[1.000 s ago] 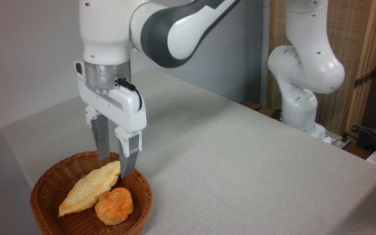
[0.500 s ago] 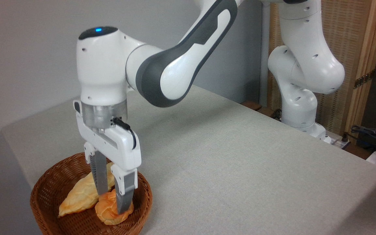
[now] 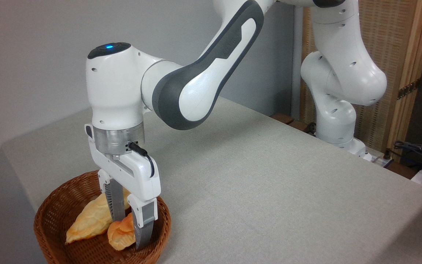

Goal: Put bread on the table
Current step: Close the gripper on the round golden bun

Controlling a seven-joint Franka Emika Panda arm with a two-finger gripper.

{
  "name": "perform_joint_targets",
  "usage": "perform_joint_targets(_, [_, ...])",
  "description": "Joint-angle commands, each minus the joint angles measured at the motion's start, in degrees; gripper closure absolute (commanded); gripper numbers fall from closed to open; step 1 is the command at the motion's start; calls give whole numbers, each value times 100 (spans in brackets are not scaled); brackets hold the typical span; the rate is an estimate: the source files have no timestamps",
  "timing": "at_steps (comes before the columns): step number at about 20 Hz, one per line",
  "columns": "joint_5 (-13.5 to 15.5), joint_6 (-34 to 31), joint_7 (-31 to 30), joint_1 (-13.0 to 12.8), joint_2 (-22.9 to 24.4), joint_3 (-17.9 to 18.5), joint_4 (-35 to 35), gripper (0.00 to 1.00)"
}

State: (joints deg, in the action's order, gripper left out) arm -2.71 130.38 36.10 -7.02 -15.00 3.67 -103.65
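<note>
Bread (image 3: 121, 234) and one loaf (image 3: 92, 219) share one basket (image 3: 50, 205), gripper (image 3: 129, 229) open around the bread.

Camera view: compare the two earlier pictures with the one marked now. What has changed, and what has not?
The end effector came down into the basket and its fingers, still open, are now around the bread. The pale loaf, basket and table stayed put.

The white arm (image 3: 203, 69) reaches from its base down into the basket (image 3: 50, 205), wrist vertical, a blue light glowing on top. The gripper (image 3: 132, 229) points straight down inside the basket's right half, its two grey fingers (image 3: 143, 227) open on either side of the bread (image 3: 121, 234).
</note>
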Motion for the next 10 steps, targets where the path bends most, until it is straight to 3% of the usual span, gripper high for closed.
perform_joint_targets(1, [-98,13,90,-19,-29,11,82,49])
perform_joint_targets(10, [-98,-13,81,-27,6,11,90,49])
